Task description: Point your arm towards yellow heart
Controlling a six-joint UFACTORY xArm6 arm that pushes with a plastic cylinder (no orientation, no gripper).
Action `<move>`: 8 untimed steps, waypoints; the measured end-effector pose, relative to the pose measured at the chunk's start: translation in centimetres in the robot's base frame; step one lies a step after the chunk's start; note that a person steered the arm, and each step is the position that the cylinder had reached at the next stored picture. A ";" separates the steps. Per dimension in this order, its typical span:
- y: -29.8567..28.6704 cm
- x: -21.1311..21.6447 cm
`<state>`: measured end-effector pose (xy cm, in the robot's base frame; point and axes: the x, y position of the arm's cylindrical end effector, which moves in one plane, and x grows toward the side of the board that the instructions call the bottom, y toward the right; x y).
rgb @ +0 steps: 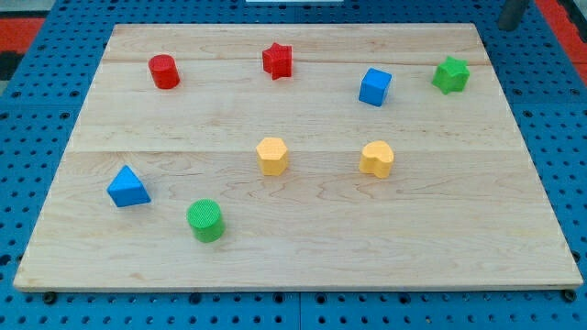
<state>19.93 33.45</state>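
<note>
Worktop (303,229) carries the yellow heart (377,159) right of centre; my tip (507,26) sits well apart at the view's top right, beyond the green star (450,75).

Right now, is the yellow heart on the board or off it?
On it: the yellow heart sits flat on the board, right of centre. My tip is off the top-right corner.

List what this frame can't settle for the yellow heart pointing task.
- My tip: the dark rod is cut off by the view's top edge at the top right corner, and blurred; its very end is hard to place.
- Yellow heart block versus yellow hexagonal block: small, lobes barely resolved.
</note>
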 end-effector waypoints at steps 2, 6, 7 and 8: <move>0.0 0.1; 0.4 9.5; 0.3 15.8; 0.0 21.9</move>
<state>41.78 33.49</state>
